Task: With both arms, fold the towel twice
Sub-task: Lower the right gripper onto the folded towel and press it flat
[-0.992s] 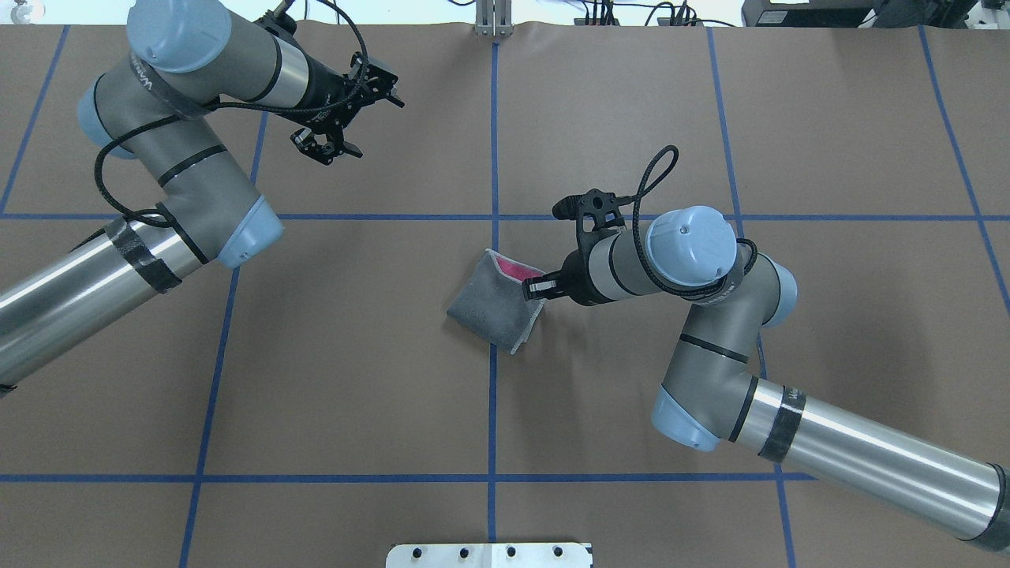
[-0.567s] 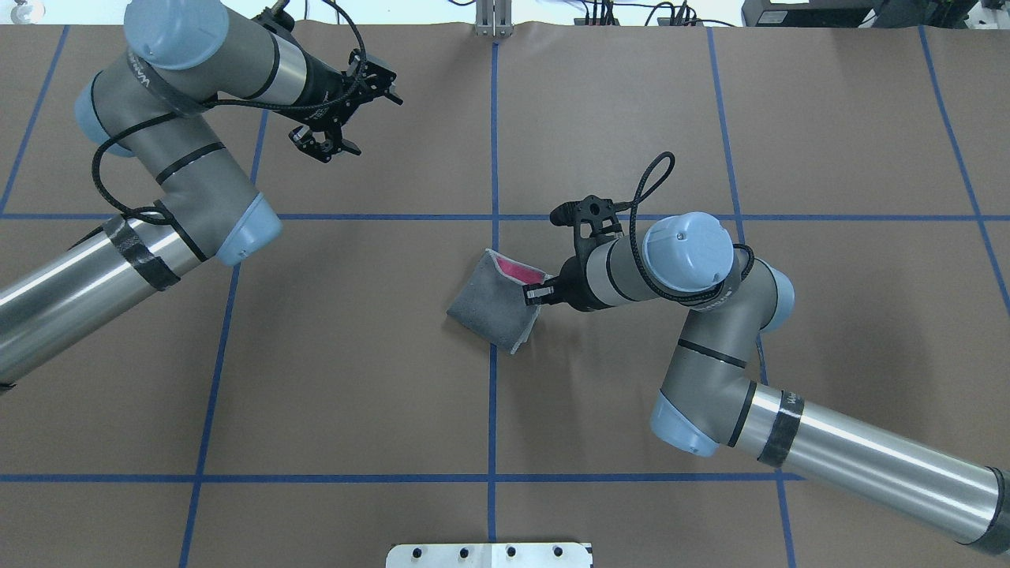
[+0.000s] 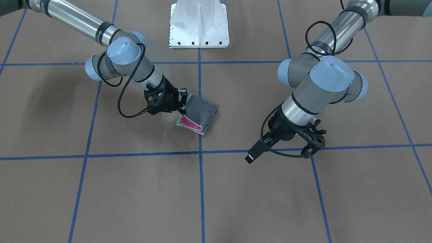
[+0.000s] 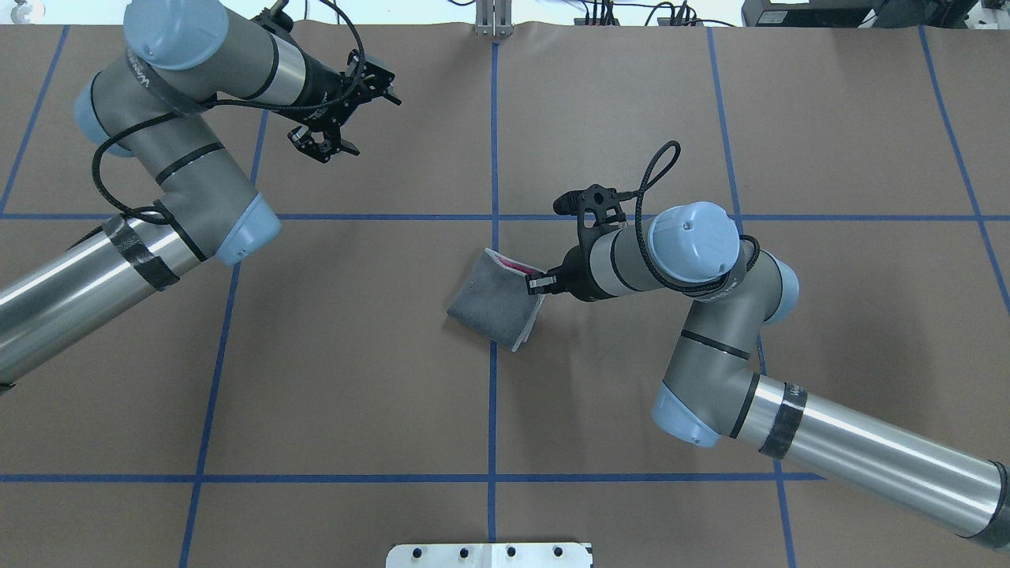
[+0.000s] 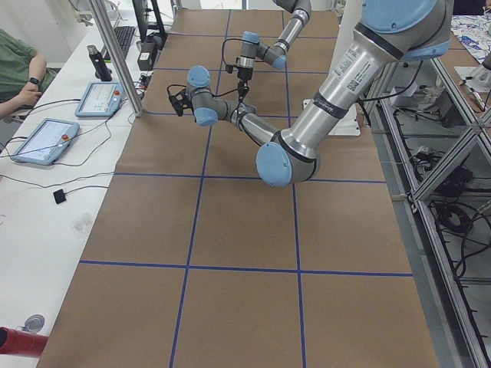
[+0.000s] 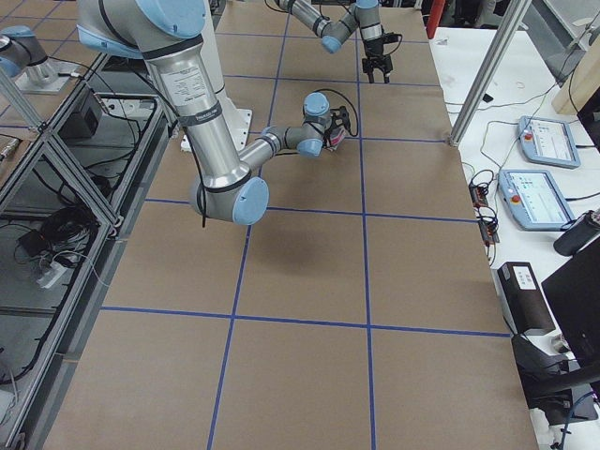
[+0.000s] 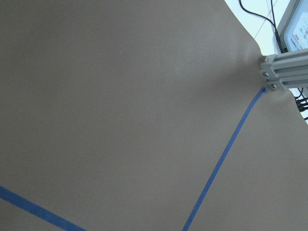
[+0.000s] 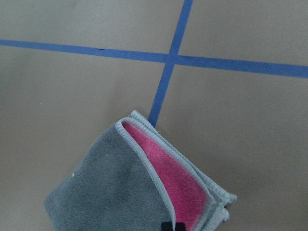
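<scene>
The towel (image 4: pixel 491 304) lies folded near the table's middle, dark grey face up, with a pink strip (image 4: pixel 517 267) showing under its top layer. In the front view the towel (image 3: pixel 202 113) shows the same pink edge, and the right wrist view looks down on the towel (image 8: pixel 110 192) from close by. My right gripper (image 4: pixel 539 282) is at the towel's right corner and looks shut on the top layer there; the right gripper (image 3: pixel 183 103) sits low over the cloth. Far off at the back left, my left gripper (image 4: pixel 369 125) hangs open with nothing in it, clear of the towel.
Brown paper with a blue tape grid (image 4: pixel 493 158) covers the table. The white pedestal base (image 3: pixel 199 23) stands at the robot's side. An aluminium post (image 7: pixel 284 72) stands at the far edge. A side desk with tablets (image 5: pixel 46 138) and a person's arm (image 5: pixel 19 69) lie beyond.
The towel's lifted top layer has come down, so less pink shows. My right gripper has stayed in nearly the same place. The left arm has barely moved.
</scene>
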You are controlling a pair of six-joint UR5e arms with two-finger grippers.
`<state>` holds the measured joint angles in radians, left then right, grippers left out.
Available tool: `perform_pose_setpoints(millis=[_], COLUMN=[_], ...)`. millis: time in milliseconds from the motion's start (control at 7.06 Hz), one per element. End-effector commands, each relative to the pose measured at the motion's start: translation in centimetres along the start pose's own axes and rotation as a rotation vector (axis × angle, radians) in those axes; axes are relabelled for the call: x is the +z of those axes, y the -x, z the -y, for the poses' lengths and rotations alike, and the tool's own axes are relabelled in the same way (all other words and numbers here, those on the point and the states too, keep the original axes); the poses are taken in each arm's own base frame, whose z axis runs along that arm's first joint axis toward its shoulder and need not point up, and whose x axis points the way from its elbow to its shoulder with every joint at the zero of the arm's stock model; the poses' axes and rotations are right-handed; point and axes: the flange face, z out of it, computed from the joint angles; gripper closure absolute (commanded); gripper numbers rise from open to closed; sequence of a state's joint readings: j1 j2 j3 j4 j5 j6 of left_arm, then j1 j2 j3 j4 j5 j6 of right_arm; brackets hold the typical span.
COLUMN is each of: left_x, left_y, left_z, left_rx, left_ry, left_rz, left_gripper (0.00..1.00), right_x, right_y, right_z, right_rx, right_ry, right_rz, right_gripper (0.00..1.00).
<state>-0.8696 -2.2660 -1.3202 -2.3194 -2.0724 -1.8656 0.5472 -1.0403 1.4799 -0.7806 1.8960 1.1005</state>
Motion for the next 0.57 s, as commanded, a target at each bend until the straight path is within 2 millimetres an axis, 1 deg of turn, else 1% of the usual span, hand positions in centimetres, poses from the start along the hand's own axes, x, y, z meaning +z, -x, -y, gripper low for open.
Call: perform_pose_setpoints(millis=[0, 283, 425], left_x=[0.14, 0.07, 0.12], left_y=[-0.01, -0.03, 0.01], left_z=[-0.18, -0.08, -0.03], left_rx=[0.0, -0.002, -0.001], left_ry=[0.003, 0.0, -0.001], left_rz=[0.001, 0.0, 0.001], left_gripper=[0.0, 0.0, 0.0], right_x=[-0.43, -0.16, -0.12], right_y=[-0.75, -0.9, -0.87], right_z=[0.89, 0.88, 0.93], right_rx=[0.007, 0.013, 0.017], right_ry=[-0.014, -0.017, -0.019], right_rz=[-0.011, -0.019, -0.02], right_gripper=[1.0, 1.0, 0.8])
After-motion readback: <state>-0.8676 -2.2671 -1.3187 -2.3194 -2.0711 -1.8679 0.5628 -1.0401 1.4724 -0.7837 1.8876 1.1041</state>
